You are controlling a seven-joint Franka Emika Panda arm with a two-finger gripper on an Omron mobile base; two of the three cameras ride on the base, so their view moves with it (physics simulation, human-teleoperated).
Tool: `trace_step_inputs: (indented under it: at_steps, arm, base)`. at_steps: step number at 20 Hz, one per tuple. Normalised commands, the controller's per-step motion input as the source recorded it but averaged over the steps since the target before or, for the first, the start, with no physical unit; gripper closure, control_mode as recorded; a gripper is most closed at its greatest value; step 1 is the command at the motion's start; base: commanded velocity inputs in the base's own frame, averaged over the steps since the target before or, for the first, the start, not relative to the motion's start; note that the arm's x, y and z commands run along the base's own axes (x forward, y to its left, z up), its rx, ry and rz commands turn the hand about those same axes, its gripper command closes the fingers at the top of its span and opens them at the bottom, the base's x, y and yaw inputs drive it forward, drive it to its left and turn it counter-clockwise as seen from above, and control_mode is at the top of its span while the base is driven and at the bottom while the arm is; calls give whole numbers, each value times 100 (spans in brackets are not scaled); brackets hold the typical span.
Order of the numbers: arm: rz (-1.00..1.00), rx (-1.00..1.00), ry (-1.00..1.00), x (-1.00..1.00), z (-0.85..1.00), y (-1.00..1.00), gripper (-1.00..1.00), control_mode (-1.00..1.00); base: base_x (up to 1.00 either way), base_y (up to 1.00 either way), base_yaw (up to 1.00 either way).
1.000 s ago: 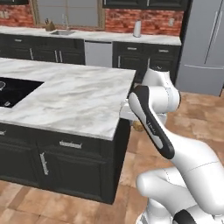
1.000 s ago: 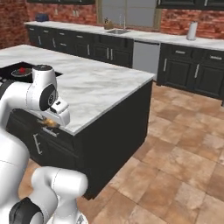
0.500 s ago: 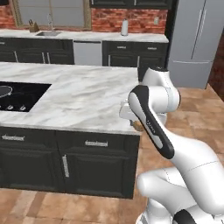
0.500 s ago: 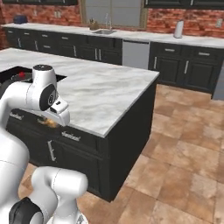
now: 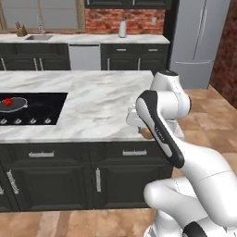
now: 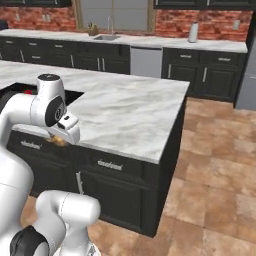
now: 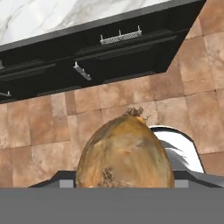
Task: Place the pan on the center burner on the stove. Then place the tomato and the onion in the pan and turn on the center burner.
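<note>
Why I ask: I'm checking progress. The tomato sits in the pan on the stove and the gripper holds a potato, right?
Not quite. The gripper holds the onion, not a potato; the hand view shows its tan papery skin and pointed tip. The tomato does sit in the pan on the stove.

Papery matt onion (image 7: 124, 153), glossy marble counter (image 5: 102, 109)

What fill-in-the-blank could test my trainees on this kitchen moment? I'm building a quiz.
1. The tool holds the ____.
2. On the stove, the pan contains the ____.
3. The countertop around the stove has a ____ pattern.

Missing words: onion; tomato; marble
</note>
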Motion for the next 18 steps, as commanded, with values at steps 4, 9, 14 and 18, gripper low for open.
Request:
trace_step_inputs:
  at_steps: [4,9,14,18]
  arm:
    - [0,0,0,0,0,0,100,100]
    - [0,0,0,0,0,0,100,100]
    - [0,0,0,0,0,0,100,100]
    - [0,0,0,0,0,0,100,100]
  base:
    - [-2,94,-27]
    - [-7,93,-27]
    - [-7,84,-27]
    - [-10,84,-26]
